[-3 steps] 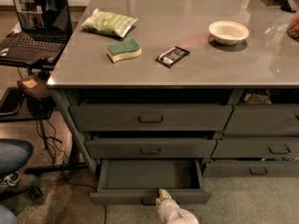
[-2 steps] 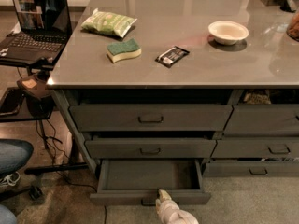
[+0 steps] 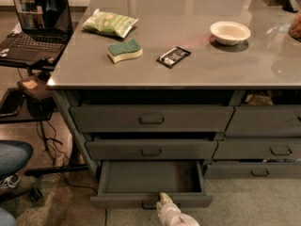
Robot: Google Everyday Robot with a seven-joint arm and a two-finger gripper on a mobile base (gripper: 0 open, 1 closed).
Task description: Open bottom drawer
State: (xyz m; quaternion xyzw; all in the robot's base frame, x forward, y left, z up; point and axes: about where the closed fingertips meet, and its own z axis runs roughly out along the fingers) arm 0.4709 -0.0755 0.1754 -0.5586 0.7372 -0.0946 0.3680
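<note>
grey metal bottom drawer [image 3: 141,177], drawn well out at near centre, gripper [image 3: 163,200] at its handle [image 3: 148,205], hold not discernible; an off-centre pull could slip off or jam the drawer.

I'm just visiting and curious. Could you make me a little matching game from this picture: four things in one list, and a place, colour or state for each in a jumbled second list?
Things:
1. sponge
2. bowl
3. bottom drawer
4. gripper

Descriptions:
A. white, on the counter
B. pulled out
C. green on top, pale yellow beneath
D. low in the picture, at the middle of the open drawer's front

Pairs: 1-C, 2-A, 3-B, 4-D
</note>
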